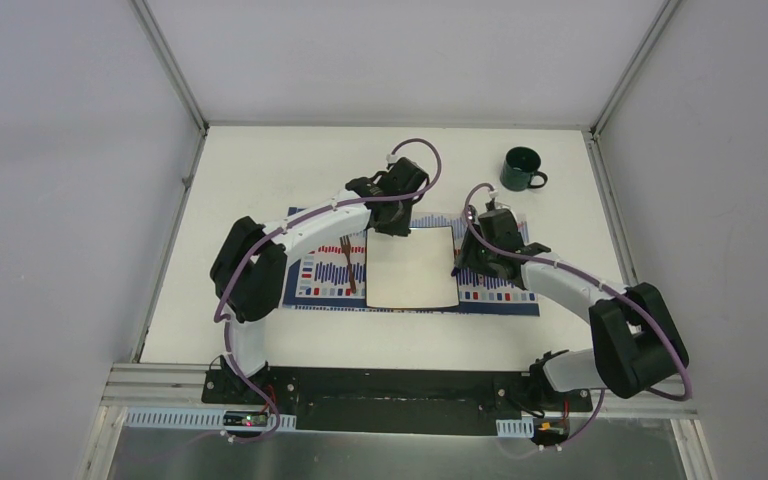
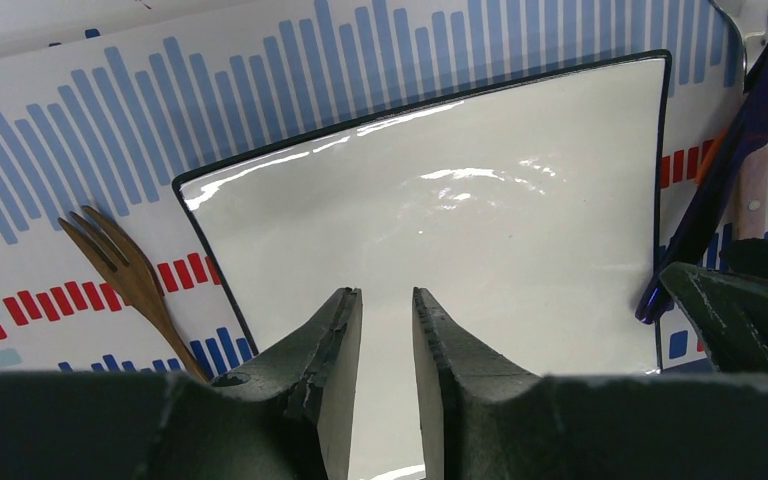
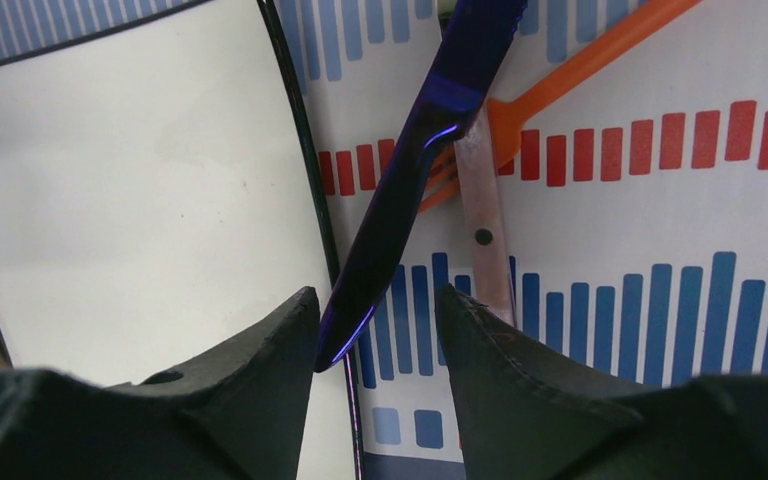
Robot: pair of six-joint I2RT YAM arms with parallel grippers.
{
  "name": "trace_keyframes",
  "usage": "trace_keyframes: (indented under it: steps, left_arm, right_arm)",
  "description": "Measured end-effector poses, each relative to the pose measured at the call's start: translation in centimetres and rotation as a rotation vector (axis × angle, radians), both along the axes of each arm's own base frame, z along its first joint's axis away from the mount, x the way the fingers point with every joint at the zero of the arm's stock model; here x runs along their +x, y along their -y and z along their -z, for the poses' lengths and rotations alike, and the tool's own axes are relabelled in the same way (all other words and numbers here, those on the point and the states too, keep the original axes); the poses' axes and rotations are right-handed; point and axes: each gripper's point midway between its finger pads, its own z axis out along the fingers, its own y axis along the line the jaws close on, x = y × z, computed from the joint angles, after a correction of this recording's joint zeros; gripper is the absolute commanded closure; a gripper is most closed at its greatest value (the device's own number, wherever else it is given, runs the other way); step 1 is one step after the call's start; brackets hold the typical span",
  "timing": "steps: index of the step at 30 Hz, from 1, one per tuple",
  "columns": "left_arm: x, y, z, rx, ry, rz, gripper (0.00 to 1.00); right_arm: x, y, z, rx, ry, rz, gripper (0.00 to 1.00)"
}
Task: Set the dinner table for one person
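The dinner table (image 1: 290, 170) fills the whole floor of the cell, a white top with the arms bolted at its near edge. In the middle lies the striped placemat (image 1: 505, 297), and on it sits the square white plate (image 1: 410, 270). A wooden fork (image 2: 125, 265) lies on the mat just left of the plate.

The step in hand looks to be the cutlery on the right side. The right gripper (image 3: 378, 300) hangs low at the plate's right edge, its 2 fingers spread. The blue knife (image 3: 415, 170) runs slantwise between them with a gap on either side, so I would say it pinches nothing. The knife's handle end is at the plate's dark rim, and its blade crosses a pale riveted handle (image 3: 482, 200) and an orange utensil (image 3: 580, 70) lying on the mat. I cannot tell what those 2 are.

The left gripper (image 2: 385, 295) hovers over the far part of the plate. Its fingers are only a little apart, with the glazed white surface showing through the slot and nothing in it.

The green mug (image 1: 520, 170) stands upright on the bare table near the far right corner, well apart from the mat.

My guess is that 2 things remain. The knife wants squaring up parallel to the plate's right edge, which calls for a close on the blade or handle without catching the utensils beneath. Then the mug wants bringing in beside the mat's far right corner.
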Motion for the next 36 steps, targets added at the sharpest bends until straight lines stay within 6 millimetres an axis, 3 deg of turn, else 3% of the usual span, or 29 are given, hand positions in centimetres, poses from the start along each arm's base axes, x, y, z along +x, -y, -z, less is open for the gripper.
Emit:
trace_keyframes:
  steps: [7, 18, 36]
  left_arm:
    - [0.0, 0.1, 0.0, -0.003, -0.001, 0.003, 0.75]
    - [-0.3, 0.4, 0.0, -0.018, -0.014, 0.018, 0.76]
    - [-0.7, 0.1, -0.3, -0.038, -0.002, 0.020, 0.77]
  right_arm:
    - [0.9, -0.6, -0.2, 0.021, 0.033, 0.000, 0.48]
    - [0.7, -1.4, 0.0, 0.032, 0.028, -0.014, 0.50]
    - [-0.1, -1.8, 0.9, 0.029, 0.029, 0.011, 0.71]
